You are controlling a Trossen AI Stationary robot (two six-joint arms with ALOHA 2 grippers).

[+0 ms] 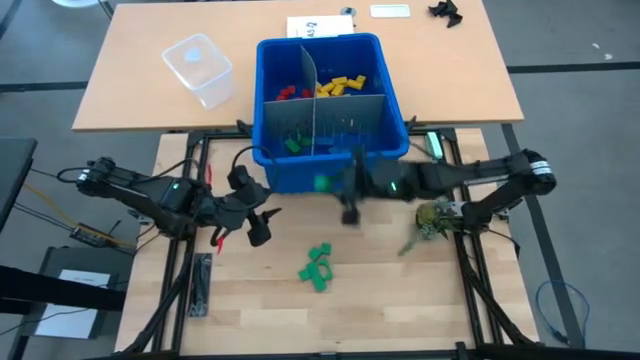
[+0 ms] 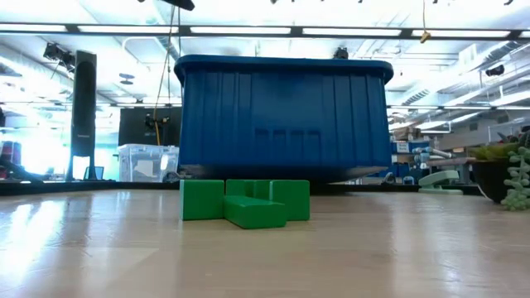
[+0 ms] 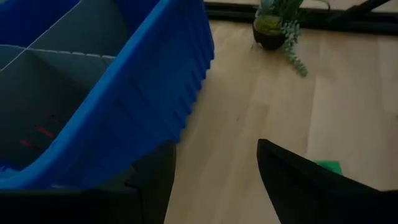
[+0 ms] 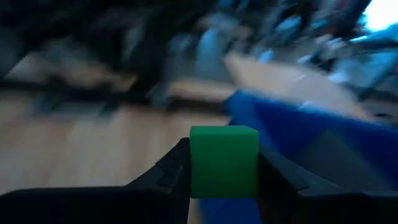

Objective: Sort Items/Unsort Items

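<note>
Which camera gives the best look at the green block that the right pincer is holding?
The right wrist view: the green block fills the centre, clamped between the right pincer fingers. The high view shows only a green blur; low and left wrist views miss it.

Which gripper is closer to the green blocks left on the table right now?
Left. The left gripper hangs high over the table, behind and to the left of the green blocks, open. The right gripper is up by the blue bin, holding a green block.

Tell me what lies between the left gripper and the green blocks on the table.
Only bare wood, in the high view, between the left gripper and the green blocks.
</note>
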